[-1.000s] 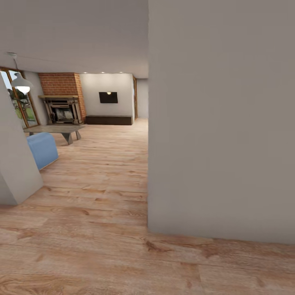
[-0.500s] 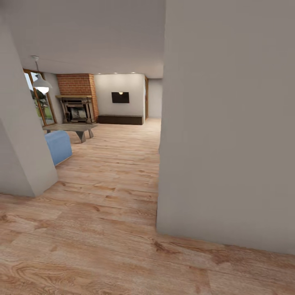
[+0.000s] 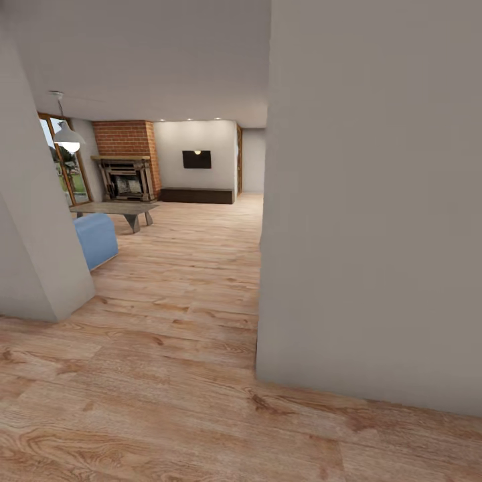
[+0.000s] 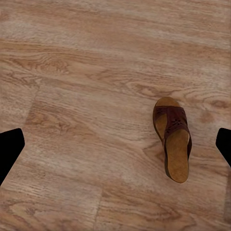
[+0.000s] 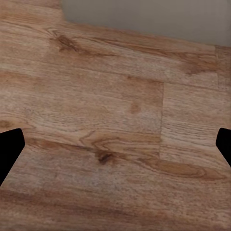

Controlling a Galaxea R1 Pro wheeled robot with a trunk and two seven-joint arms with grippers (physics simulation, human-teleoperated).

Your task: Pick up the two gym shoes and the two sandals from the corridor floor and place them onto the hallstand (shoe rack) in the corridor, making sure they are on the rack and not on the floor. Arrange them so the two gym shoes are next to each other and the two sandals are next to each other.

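One dark brown strappy sandal (image 4: 174,140) with a tan footbed lies flat on the wood-plank corridor floor (image 4: 82,86) in the left wrist view. My left gripper (image 4: 116,147) hangs above the floor, open, with its dark fingertips (image 4: 8,148) at the picture's two edges; the sandal lies below, nearer one fingertip, and nothing is held. My right gripper (image 5: 115,147) is open too, over bare planks (image 5: 110,110) close to the foot of a grey wall (image 5: 144,12). The gym shoes and the hallstand are out of view.
In the head view a broad grey wall (image 3: 375,201) stands close on the right and a wall corner (image 3: 33,254) on the left. Wood floor (image 3: 187,268) runs between them into a room with a blue seat (image 3: 97,239), a low table (image 3: 117,209) and a brick fireplace (image 3: 126,161).
The head camera turned between one second and half a second ago, sliding the whole scene to the right in the picture. Since then nothing has shifted.
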